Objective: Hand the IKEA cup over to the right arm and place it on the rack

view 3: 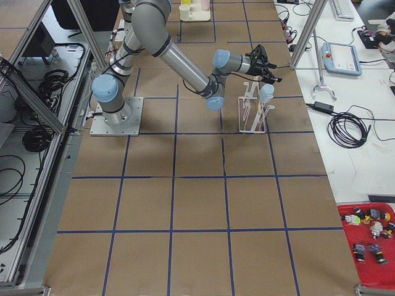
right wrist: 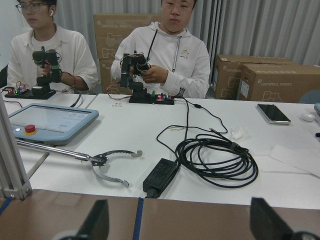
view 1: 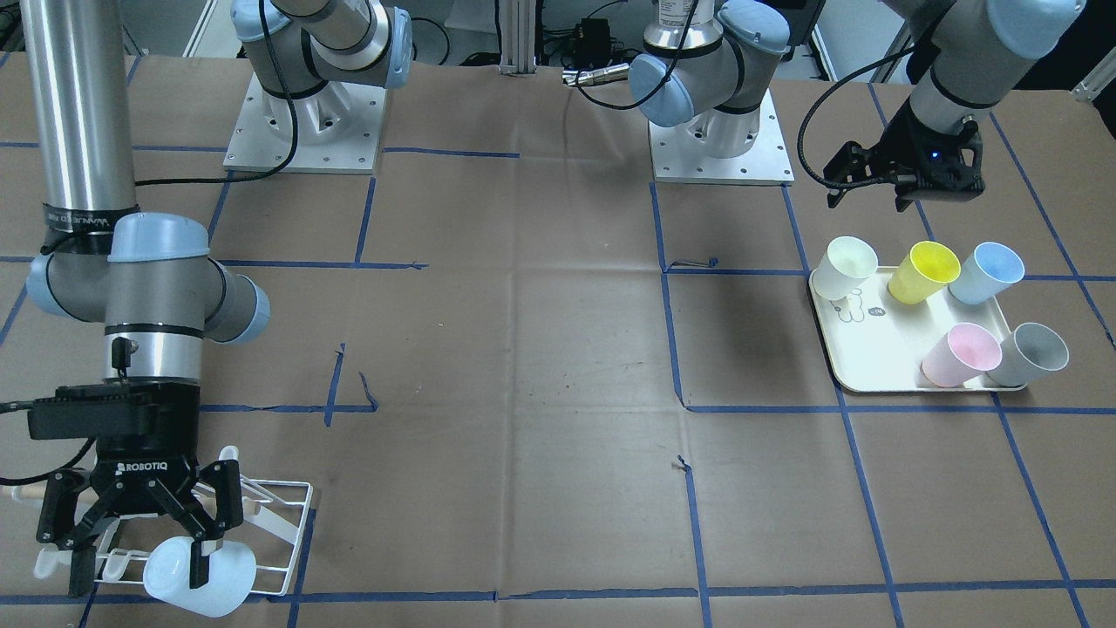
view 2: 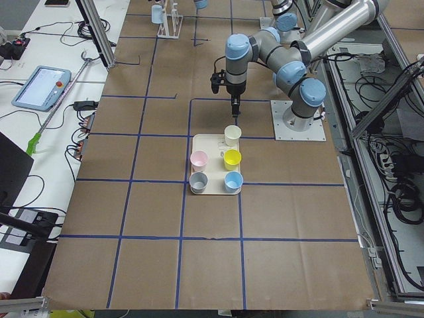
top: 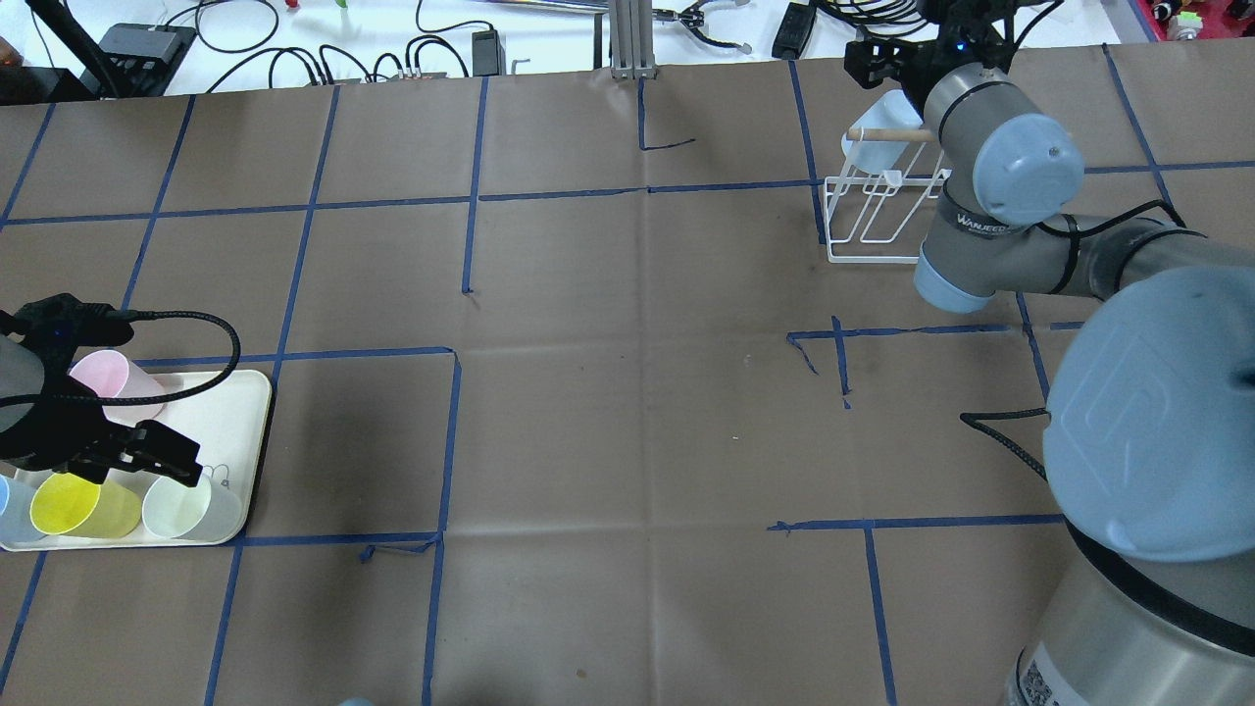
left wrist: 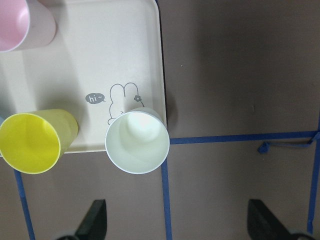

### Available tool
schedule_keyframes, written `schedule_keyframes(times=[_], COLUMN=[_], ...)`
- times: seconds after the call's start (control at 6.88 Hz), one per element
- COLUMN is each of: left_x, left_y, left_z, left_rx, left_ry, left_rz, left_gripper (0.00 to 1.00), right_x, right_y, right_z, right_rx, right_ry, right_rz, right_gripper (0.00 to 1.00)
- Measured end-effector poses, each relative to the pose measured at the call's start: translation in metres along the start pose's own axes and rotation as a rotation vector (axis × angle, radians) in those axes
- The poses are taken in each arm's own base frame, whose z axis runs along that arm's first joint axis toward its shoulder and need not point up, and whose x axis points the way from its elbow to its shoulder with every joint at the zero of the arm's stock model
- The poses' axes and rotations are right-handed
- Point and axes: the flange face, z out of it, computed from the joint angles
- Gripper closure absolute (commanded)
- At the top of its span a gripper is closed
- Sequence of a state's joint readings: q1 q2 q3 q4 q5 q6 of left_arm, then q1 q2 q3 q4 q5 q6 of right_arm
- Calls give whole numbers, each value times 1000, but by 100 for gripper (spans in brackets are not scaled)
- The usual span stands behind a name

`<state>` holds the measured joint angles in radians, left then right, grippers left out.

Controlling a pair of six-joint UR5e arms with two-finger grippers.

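Pale-blue cup (view 1: 199, 571) rests on the rack (view 1: 279, 481): placing looks almost finished.
Your right gripper (view 1: 139, 576) is spread, one finger beside the cup, so lift it clear; your left gripper (left wrist: 177, 225) hangs open above the tray (left wrist: 100, 50).

The pale blue plastic cup (view 1: 218, 580) lies tipped on its side at the far end of the low white wire rack (view 1: 292, 532), just under the tip of the pale wooden dowel (top: 887, 135) that crosses the rack. The rack stands upright on the brown table's far right part. The silver-grey right arm (view 1: 157, 305), with pale blue joint caps and a black band with white lettering, reaches out over the rack. Its black ROBOTIQ gripper (view 1: 139, 571) points mostly sideways with fingers spread wide. One fingertip (view 1: 201, 567) overlaps the cup; contact is unclear.
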<state>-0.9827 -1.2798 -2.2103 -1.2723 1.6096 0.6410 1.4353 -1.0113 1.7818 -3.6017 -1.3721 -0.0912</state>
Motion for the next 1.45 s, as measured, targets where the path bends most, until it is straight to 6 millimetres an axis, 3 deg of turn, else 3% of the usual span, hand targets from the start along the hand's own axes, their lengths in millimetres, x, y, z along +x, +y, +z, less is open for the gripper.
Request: schedule_keyframes(times=[0.15, 0.44, 0.73, 1.02, 1.16, 1.31, 1.45], left_x=[3, -2, -7, -12, -14, -16, -18], left_y=[0, -10, -12, -3, 0, 0, 0], left_z=[20, 52, 68, 86, 91, 94, 96], left_rx=[18, 36, 21, -10, -19, -22, -22], left_ry=[5, 2, 12, 35, 40, 40, 38], left_rz=[-1, -2, -9, -36, -47, -53, -56], left_gripper=[1, 1, 2, 3, 8, 26, 53], right_x=[-7, -52, -102, -154, -171, -180, -183], right_y=[-19, -55, -66, -67, -66, -66, -65], right_z=[-12, -39, -55, -70, -75, -78, -81], right_rx=[15, 60, 38, 28, 9, -29, -60], right_ry=[-18, -176, -321, -425, -457, -474, -485], right_rz=[3, 112, 307, 369, 446, 601, 773], right_gripper=[0, 0, 0, 0, 0, 0, 0])
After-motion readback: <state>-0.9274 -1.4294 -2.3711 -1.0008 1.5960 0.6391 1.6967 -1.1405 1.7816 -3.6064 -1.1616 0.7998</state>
